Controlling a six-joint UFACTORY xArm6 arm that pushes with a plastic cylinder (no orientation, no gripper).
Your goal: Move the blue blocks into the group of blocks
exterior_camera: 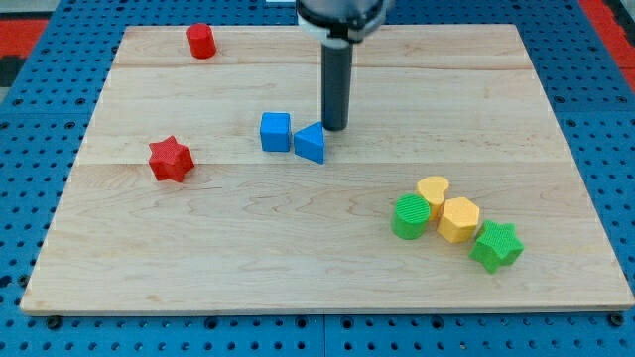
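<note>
Camera view: my tip (335,128) touching blue triangular block (310,144); no hand; no writing.

The tabletop (298,258) is showing pale, light-brown wood with faint grain lines running across it. Around it a blue pegboard (40,198) is showing rows of dark holes. The cube (275,131) and the triangular block (311,144) are showing blue. The cylinder (200,41) and star (170,160) are showing red. In the cluster, a cylinder (409,217) and star (496,246) are showing green, while a heart (433,190) and hexagon (458,219) are showing yellow. The rod is showing dark grey down to my tip (334,129).
</note>
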